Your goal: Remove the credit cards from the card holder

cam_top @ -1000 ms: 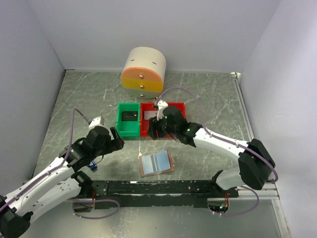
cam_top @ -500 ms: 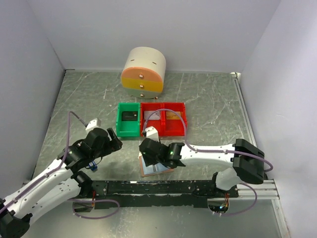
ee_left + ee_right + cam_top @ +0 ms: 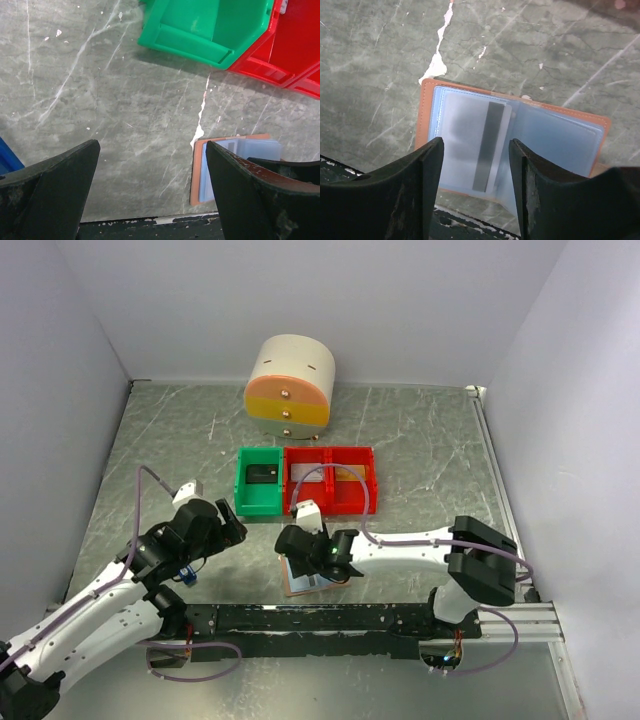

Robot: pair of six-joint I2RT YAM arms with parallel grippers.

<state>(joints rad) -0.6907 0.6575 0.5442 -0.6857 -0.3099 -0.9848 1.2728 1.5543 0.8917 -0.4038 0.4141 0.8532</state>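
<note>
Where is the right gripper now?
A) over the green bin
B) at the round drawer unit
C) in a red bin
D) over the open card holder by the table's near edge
D: the right wrist view shows the right gripper, jaws apart, directly above the card holder, which lies open on the table.
</note>
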